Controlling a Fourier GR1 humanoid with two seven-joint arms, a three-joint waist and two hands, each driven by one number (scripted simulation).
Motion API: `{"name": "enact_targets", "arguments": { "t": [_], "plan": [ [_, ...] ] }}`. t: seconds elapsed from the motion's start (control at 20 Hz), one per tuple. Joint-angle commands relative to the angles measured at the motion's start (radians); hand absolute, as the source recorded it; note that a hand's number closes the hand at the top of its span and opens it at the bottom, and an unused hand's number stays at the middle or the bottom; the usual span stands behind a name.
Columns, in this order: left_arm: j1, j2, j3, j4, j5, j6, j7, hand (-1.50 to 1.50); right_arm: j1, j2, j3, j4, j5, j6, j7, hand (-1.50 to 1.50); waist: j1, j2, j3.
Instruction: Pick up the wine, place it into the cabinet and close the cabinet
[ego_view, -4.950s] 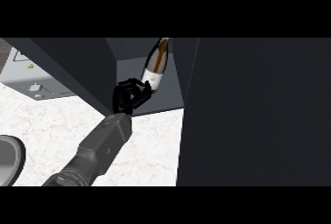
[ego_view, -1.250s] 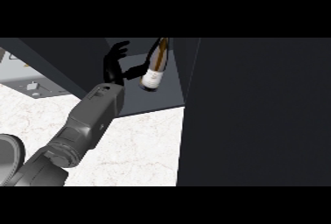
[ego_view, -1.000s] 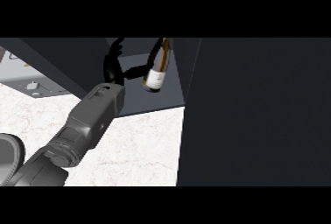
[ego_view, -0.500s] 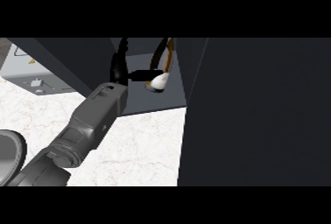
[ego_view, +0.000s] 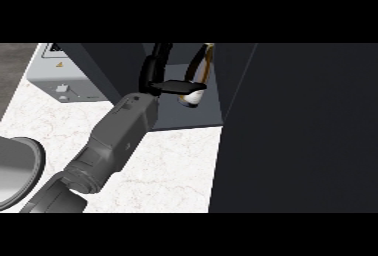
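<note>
The wine bottle (ego_view: 202, 74) stands tilted inside the dark cabinet (ego_view: 181, 117), neck up and pale base low, with a tan label on its side. My left hand (ego_view: 156, 70) is inside the cabinet just left of the bottle. It is open, with its fingers pointing straight up along the cabinet's inner wall. Its thumb (ego_view: 181, 86) sticks out sideways to the right and lies across the bottle's lower end; it is not curled round the bottle. The grey forearm (ego_view: 118, 140) comes up from the lower left. My right hand is out of sight.
The open cabinet door (ego_view: 295, 130) is a tall dark panel filling the right half of the view. A grey appliance (ego_view: 65, 75) sits at the back left. A round grey plate (ego_view: 15, 172) lies at the left edge on the white marble counter (ego_view: 173, 170).
Five seconds ago the hand was shut on the bottle's base; it has let go and straightened. In the last second the thumb swung right against the bottle, whose lower end shifted.
</note>
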Motion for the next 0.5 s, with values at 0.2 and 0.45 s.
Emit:
{"name": "enact_targets", "arguments": {
  "t": [0.2,0.45],
  "plan": [
    [0.026,0.064,0.021,-0.048,-0.006,-0.19,0.038,-1.5,0.015,-0.021,-0.004,-0.074,0.013,-0.039,0.048,-1.5,0.06,-0.028,0.008],
    [0.087,0.011,-0.017,-0.234,-0.048,-0.074,0.066,-1.5,0.063,-0.031,-0.01,-0.115,0.016,-0.061,0.071,-1.5,0.089,-0.041,0.009]
  ]
}}
